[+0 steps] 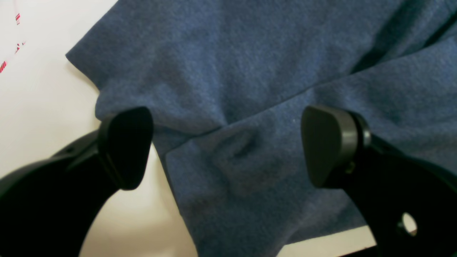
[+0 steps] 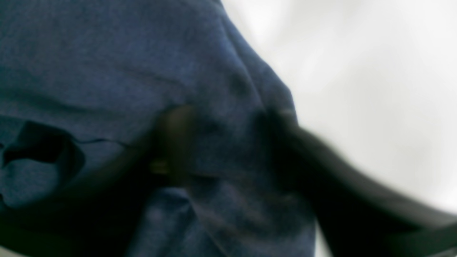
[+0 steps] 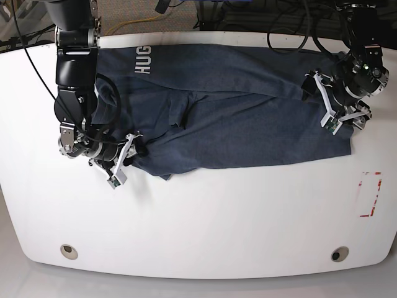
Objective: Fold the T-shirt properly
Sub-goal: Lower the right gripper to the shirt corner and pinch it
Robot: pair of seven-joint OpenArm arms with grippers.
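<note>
The left tool [image 1: 228,146] stood wide open over a puckered hem of the T-shirt [image 3: 236,118], gripping nothing. The right tool [image 2: 221,142] was half open. The shirt lay rumpled across the worktop [image 3: 205,230]; a pinch could have caught several layers and skewed the fold.

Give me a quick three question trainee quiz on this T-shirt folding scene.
1. True or false: the left claw stands open over the T-shirt.
2. Which letters show on the shirt's white print? A) HUG B) NYC C) MAX
3. What colour is the marking on the table near the left arm?

Key: 1 true; 2 A; 3 red.
</note>
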